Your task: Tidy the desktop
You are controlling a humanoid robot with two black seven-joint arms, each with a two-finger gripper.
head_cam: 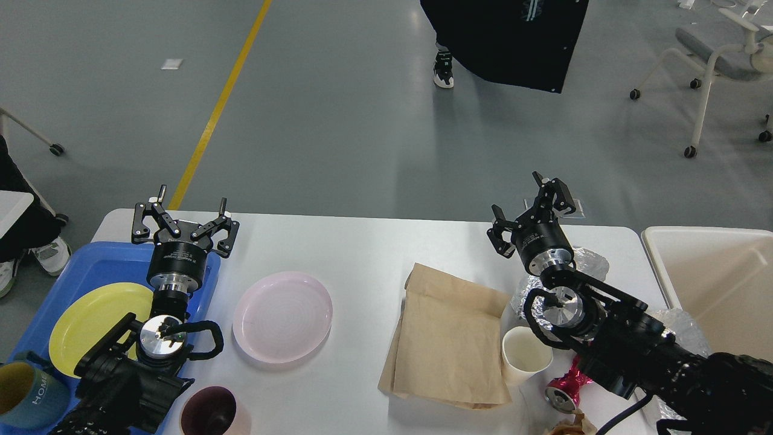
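The white desktop (362,248) fills the lower half of the head view. On it lie a pink plate (282,316), a brown paper bag (450,341), a white paper cup (525,355), a crushed red can (563,391), crumpled foil (589,261) and a dark mug (208,411). My left gripper (186,211) hovers open over the far left corner, above the blue tray's edge. My right gripper (526,202) is open near the far right edge, above the foil. Neither holds anything.
A blue tray (115,260) at the left carries a yellow plate (90,320) and a teal mug (27,396). A cream bin (712,284) stands at the right. A person (501,36) stands beyond the table, and a wheeled chair (718,54) is at the far right.
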